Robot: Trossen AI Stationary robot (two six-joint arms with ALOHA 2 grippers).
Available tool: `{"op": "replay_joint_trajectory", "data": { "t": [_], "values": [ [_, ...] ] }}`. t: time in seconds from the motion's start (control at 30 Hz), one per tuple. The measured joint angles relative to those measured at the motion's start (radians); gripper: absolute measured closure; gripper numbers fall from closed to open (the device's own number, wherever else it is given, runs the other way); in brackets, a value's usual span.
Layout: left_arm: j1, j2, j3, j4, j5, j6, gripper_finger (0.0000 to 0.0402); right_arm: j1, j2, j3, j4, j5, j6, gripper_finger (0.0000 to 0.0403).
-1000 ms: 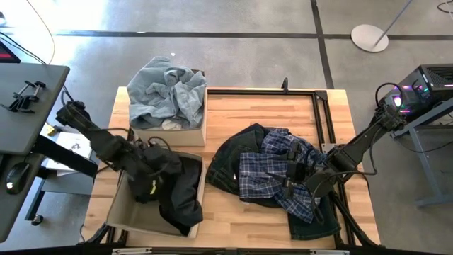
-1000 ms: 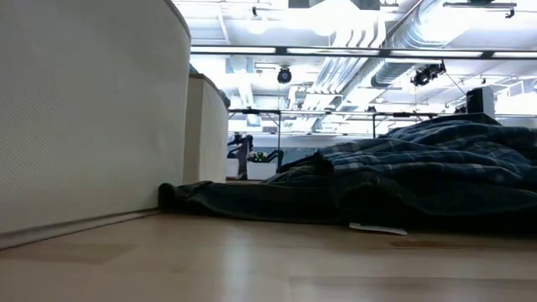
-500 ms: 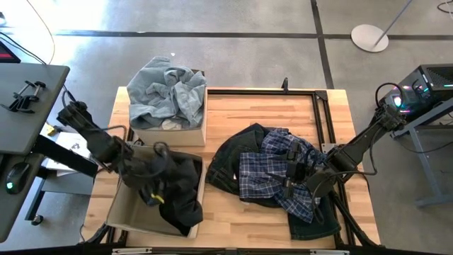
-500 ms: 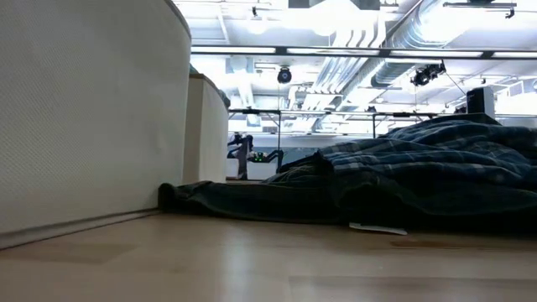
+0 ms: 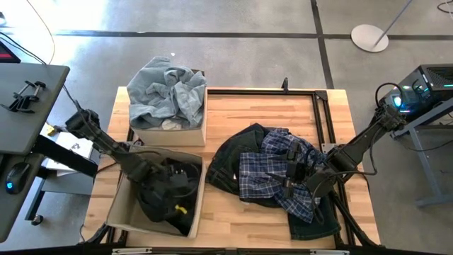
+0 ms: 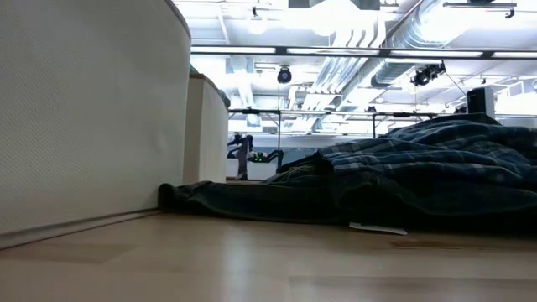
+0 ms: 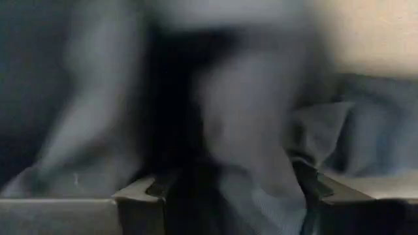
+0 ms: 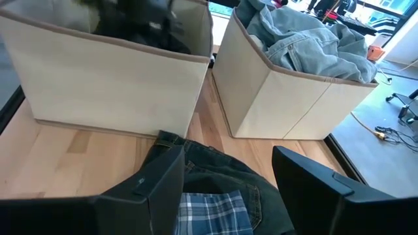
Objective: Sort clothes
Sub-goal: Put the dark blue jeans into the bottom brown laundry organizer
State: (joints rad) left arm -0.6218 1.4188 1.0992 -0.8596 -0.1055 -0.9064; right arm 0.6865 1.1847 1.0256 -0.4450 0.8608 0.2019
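High view: the left gripper (image 5: pixel 173 193) reaches down into the near beige bin (image 5: pixel 119 205) among a black garment (image 5: pixel 161 205); its fingers are partly apart. The right gripper (image 5: pixel 291 177) rests fingers apart over the plaid shirt (image 5: pixel 265 170) and dark denim jeans (image 5: pixel 226 166). Pale denim clothes (image 5: pixel 166 92) fill the far bin (image 5: pixel 199 127).

— Can you see the left tool (image 5: pixel 168 190)?
— Barely; it's buried in the black garment (image 5: pixel 164 205), and its wrist view is blurred.
— Fingers apart?
— Yes, partly.
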Motion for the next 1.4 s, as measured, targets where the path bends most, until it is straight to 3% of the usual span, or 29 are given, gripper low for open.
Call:
{"op": "replay_joint_trajectory", "data": {
  "t": [0.23, 0.33, 0.5, 0.7, 1.03, 1.1, 1.2, 1.4],
  "values": [
    [0.073, 0.019, -0.098, -0.456, -0.067, -0.192, 0.0231, 0.000, 0.000, 0.000, -0.013, 0.000, 0.000, 0.0182],
    [0.106, -0.002, -0.105, -0.570, -0.090, -0.248, 0.0228, 0.000, 0.000, 0.000, -0.016, 0.000, 0.001, 0.0182],
    [0.136, -0.060, -0.104, -0.590, -0.147, -0.212, 0.0214, 0.000, 0.000, 0.000, -0.017, 0.000, 0.006, 0.0182],
    [0.165, -0.117, -0.092, -0.602, -0.081, -0.140, 0.0211, 0.000, 0.000, 0.000, -0.016, -0.002, 0.008, 0.0182],
    [0.158, -0.147, -0.031, -0.484, -0.136, -0.063, 0.0211, 0.000, 0.000, 0.000, -0.015, -0.004, 0.007, 0.0182],
    [0.157, -0.143, -0.038, -0.447, -0.221, -0.022, 0.0211, 0.000, 0.000, 0.000, -0.015, -0.004, 0.007, 0.0182],
    [0.174, -0.146, -0.038, -0.411, -0.365, -0.081, 0.0208, 0.000, 0.000, 0.000, -0.016, -0.004, 0.007, 0.0182],
    [0.245, -0.154, -0.036, -0.357, -0.298, -0.030, 0.0177, 0.000, 0.000, 0.000, -0.017, -0.004, 0.001, 0.0182]
  ]
}}
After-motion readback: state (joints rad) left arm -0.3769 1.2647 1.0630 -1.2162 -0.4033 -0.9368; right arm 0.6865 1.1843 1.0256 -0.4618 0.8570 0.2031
